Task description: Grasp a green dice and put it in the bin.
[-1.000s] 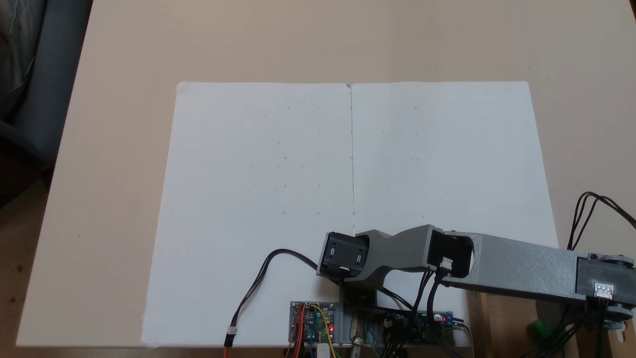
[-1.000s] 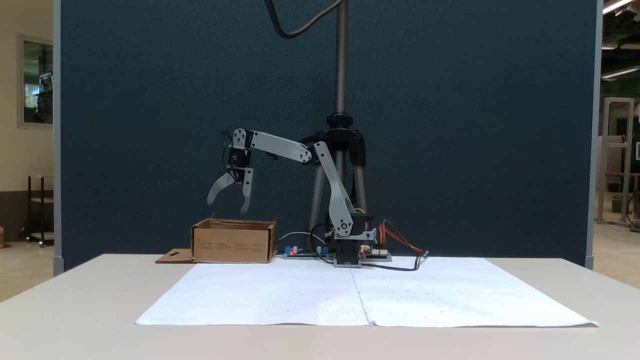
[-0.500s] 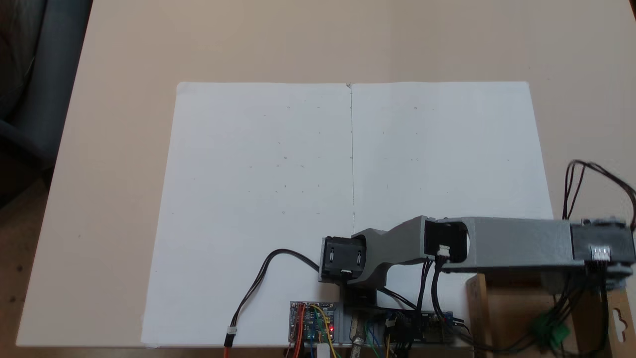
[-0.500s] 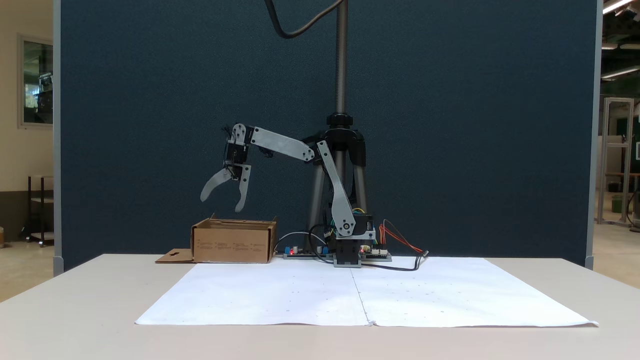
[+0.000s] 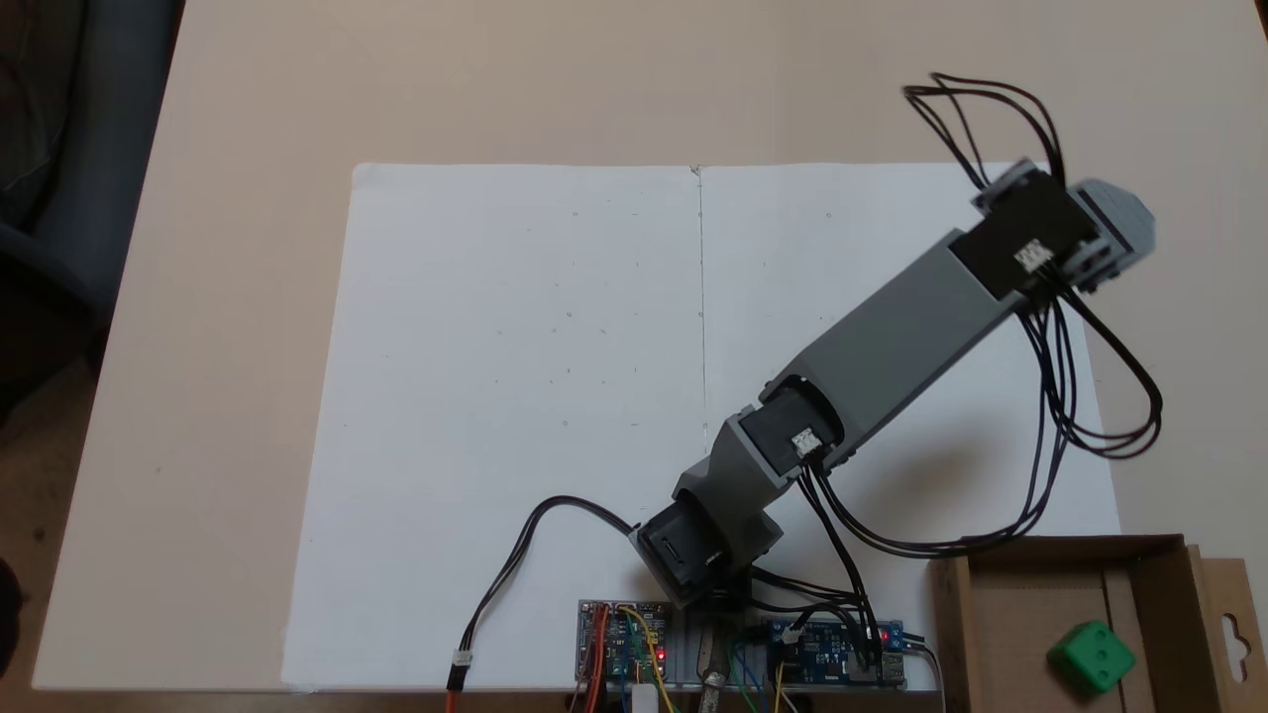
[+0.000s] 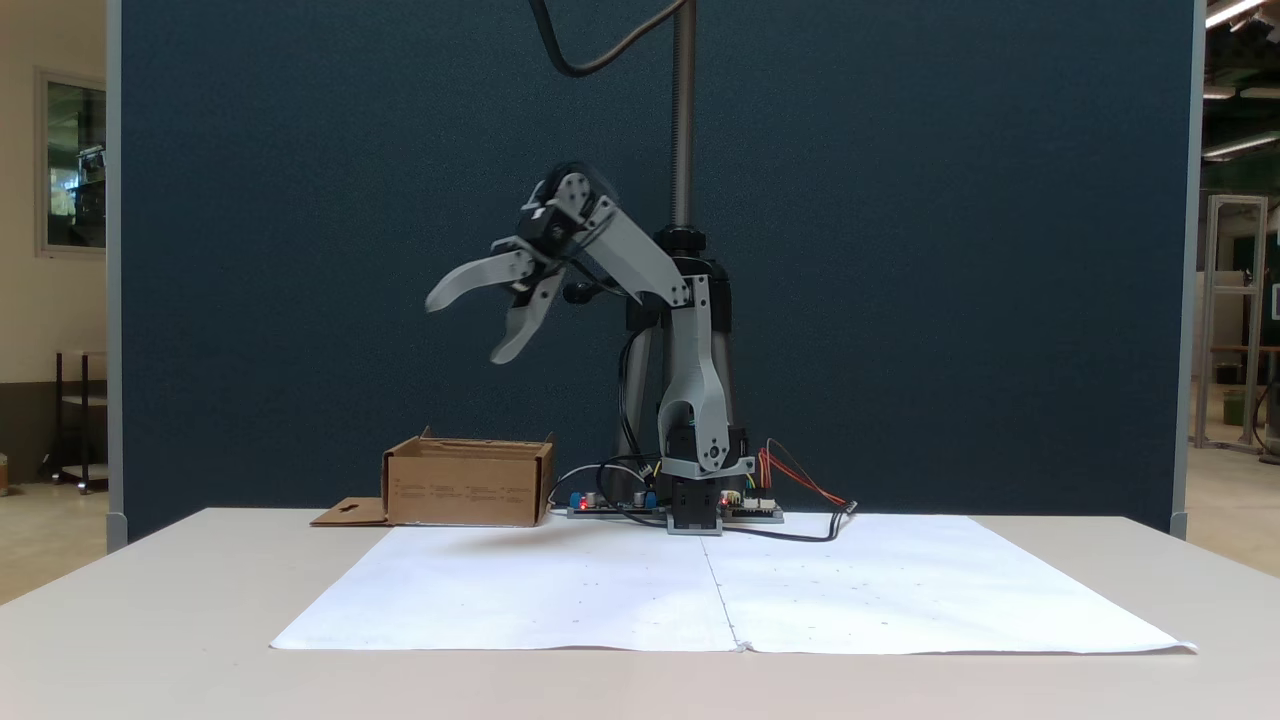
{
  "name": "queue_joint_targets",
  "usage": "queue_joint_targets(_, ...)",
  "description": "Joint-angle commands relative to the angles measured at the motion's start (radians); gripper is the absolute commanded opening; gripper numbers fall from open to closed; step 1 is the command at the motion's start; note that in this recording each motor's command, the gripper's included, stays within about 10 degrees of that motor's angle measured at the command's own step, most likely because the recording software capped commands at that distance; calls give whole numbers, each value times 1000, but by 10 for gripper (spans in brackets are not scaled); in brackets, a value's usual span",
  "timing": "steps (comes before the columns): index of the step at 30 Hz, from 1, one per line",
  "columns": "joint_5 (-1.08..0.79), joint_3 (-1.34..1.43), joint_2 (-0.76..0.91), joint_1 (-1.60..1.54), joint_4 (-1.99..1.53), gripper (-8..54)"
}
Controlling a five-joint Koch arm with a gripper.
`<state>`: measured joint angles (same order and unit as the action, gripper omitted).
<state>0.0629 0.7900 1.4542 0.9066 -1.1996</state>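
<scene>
The green dice (image 5: 1090, 659) lies on the floor of the bin (image 5: 1058, 548), a brown cardboard box at the lower right of the view from above. In the front view the bin (image 6: 468, 487) stands left of the arm's base, and its wall hides the dice. My gripper (image 6: 465, 330) hangs high in the air, near the outer edge of the right sheet, open and holding nothing. From above, the arm (image 5: 892, 342) reaches diagonally over the right sheet, well away from the bin.
Two white paper sheets (image 5: 525, 396) cover the table in front of the base. Circuit boards (image 5: 622, 642) and loose cables (image 5: 1070, 416) sit around the base. The bin's flap (image 5: 1233, 634) sticks out sideways. A tripod (image 6: 683, 250) stands behind the arm.
The arm has lifted and swung away from above the bin, out over the right sheet. The gripper has stayed open. The dice in the bin is now uncovered.
</scene>
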Motion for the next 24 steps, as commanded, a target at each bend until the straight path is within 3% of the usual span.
queue_joint_targets(1,67,-55,61,-95,74,431)
queue_joint_targets(10,67,3,138,-509,118,435)
queue_joint_targets(24,6,1101,459,-894,716,430)
